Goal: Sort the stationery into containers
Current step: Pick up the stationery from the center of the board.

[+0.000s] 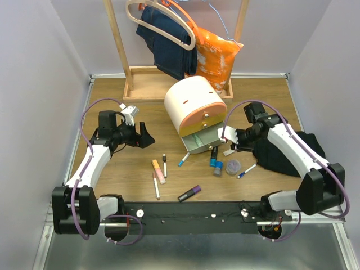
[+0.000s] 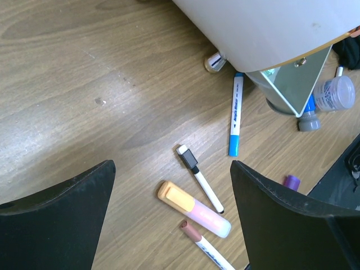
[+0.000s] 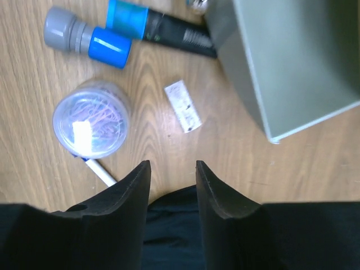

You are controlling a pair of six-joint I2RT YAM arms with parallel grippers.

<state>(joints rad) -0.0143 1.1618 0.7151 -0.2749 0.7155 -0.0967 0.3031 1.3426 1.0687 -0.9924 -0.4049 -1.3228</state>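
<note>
Left gripper (image 2: 173,169): jaws wide apart, empty, above bare wood.
Right gripper (image 3: 172,166): jaws slightly parted, nothing between them.
Under right gripper: small white block (image 3: 183,106), perhaps an eraser, beside a clear round tub (image 3: 91,125).
Pens: orange-pink highlighter (image 2: 194,209), black-capped marker (image 2: 199,179) and blue-tipped pen (image 2: 236,115), loose between cabinet (image 1: 194,101) and the table's (image 1: 112,101) near edge.
Drawer (image 1: 201,142): pulled out, mid-table.
</note>
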